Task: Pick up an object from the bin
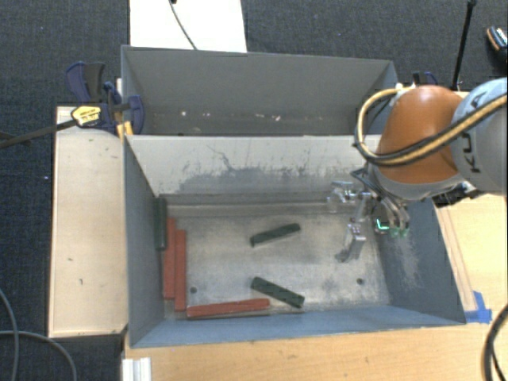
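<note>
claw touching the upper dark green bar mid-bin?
Apart. The camera view shows bare bin floor between the claw and the upper dark green bar.

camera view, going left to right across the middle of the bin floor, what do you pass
dark bar against the left wall → red bar next to it → dark green bar mid-floor → gripper
</note>
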Tool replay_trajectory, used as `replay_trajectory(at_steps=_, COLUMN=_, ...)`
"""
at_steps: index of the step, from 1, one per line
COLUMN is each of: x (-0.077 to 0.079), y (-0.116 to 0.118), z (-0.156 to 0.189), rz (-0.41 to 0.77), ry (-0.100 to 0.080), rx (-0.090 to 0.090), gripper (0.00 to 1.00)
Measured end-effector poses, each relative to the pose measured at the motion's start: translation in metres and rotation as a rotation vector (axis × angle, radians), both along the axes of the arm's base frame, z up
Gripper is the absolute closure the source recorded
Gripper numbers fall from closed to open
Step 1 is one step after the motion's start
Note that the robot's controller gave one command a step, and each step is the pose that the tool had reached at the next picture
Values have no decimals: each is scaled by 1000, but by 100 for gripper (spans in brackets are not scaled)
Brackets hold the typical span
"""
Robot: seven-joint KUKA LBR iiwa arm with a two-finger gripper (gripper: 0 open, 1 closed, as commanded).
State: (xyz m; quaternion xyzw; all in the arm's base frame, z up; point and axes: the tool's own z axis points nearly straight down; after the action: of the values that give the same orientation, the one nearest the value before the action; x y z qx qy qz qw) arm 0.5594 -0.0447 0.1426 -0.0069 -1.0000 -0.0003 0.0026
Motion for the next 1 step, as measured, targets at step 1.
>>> replay_trajectory(at_steps=1, x=18, y=49, z=-74, rz=222, ry=-3, rx=3, gripper=0)
